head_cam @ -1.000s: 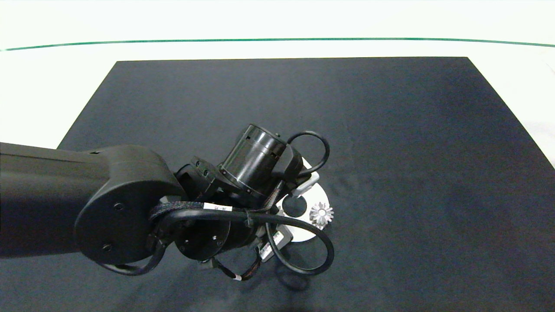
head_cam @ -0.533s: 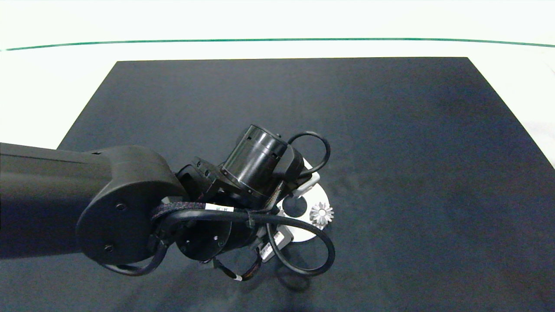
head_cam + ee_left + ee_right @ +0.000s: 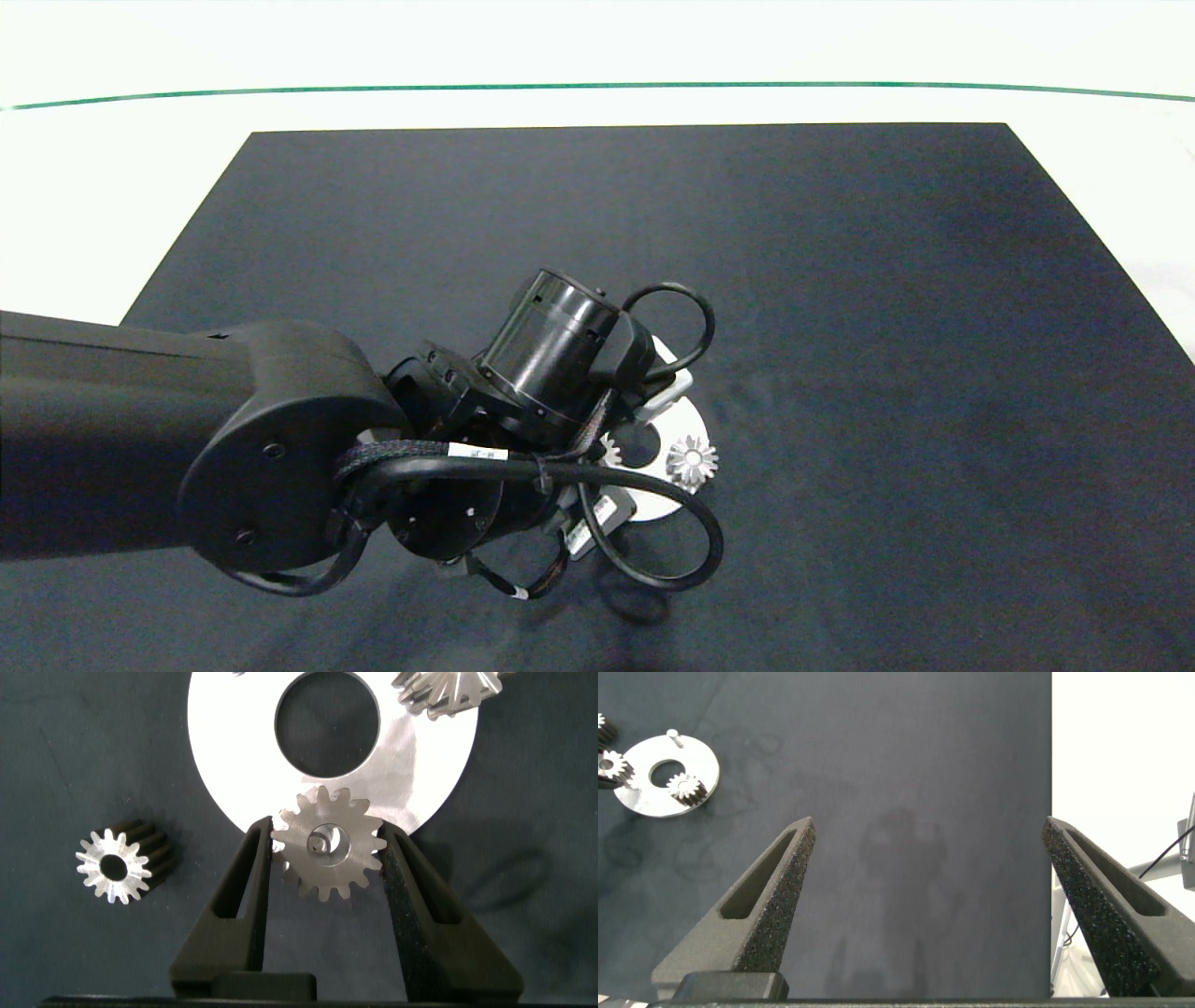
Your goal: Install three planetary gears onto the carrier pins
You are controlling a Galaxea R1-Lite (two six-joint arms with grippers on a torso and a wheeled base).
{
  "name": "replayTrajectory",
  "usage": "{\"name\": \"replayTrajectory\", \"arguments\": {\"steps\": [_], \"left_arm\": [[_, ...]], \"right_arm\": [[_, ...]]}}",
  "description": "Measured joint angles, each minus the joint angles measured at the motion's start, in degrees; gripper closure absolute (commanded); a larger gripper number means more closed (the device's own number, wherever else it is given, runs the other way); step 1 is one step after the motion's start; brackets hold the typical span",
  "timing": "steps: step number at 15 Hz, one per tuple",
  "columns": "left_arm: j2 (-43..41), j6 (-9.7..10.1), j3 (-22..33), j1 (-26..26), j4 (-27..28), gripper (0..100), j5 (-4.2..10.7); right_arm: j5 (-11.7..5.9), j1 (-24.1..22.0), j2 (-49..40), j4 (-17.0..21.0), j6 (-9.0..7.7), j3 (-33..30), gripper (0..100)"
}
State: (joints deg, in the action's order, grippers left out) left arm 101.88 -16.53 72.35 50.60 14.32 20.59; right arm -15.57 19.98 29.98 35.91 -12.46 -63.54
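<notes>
Left gripper (image 3: 325, 854): over the near rim of the white disc (image 3: 430, 756), reaching in from the left side of the black mat (image 3: 840, 280). Its two black fingers (image 3: 245, 882) stand on either side of one planetary gear and press against its teeth, clamping it.

Held gear (image 3: 327, 856): silvery, flat face up, between the fingertips. It sits over the disc's edge, and a carrier pin (image 3: 320, 842) shows inside its centre hole. Whether it is pressed fully down cannot be told.

Second gear (image 3: 458, 689): beyond the gripper, on the far part of the disc past the large centre hole (image 3: 327, 721). In the head view it stands on the disc's right edge (image 3: 692, 460).

Third gear (image 3: 117, 863): off the disc, resting on the mat to one side of the gripper, just outside one finger and well clear of the held gear.

Bare pin (image 3: 673, 736): one peg stands uncovered on the disc's far rim, seen small in the right wrist view.

Right gripper (image 3: 929, 905): far from the disc, above bare mat near the mat's edge, fingers spread wide with nothing between them. It does not show in the head view.
</notes>
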Motion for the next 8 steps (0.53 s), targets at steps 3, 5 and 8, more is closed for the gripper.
{"name": "replayTrajectory", "arguments": {"steps": [3,5,8], "left_arm": [[-0.3,0.02,-0.5,-1.1,0.3,75,0.02],[-0.5,0.00,-0.7,-1.2,0.2,75,0.02],[-0.6,-0.06,-0.8,-1.1,0.3,75,0.02]], "right_arm": [[0.00,0.0,0.0,0.0,0.00,0.0,0],[0.00,0.0,-0.1,0.0,-0.02,0.0,0],[0.00,0.0,-0.2,0.0,-0.02,-0.1,0]]}}
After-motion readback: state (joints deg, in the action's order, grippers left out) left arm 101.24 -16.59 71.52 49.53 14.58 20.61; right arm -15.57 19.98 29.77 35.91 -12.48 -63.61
